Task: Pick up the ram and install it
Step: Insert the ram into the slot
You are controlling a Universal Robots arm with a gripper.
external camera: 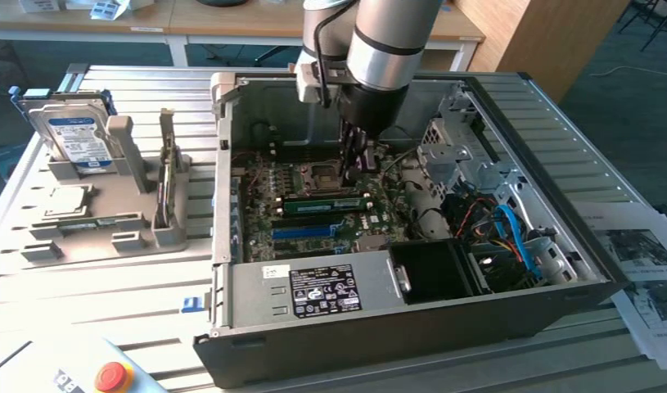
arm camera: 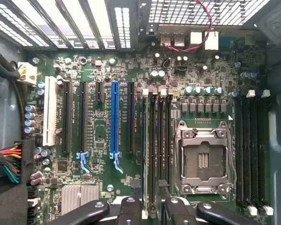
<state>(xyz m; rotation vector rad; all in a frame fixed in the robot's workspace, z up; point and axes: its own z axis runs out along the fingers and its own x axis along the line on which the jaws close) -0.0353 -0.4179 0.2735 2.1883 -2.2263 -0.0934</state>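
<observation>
Hovering inside the computer case (external camera: 421, 327), I hold my pincer (arm camera: 153, 212) with its fingers (arm camera: 131, 208) apart, clamped on nothing, one to each side of the line of memory slots. The ram (external camera: 322, 202) lies along a slot on the motherboard (arm camera: 103, 126), just beside the CPU socket (arm camera: 203, 159). I cannot tell whether it sits fully home or whether its end clips have latched. If it rides high at one end, a push off its middle could tilt it, jam the contacts or flex the board. My fingers are also close to the socket frame and neighbouring slots; a sideways drift could snag them.
</observation>
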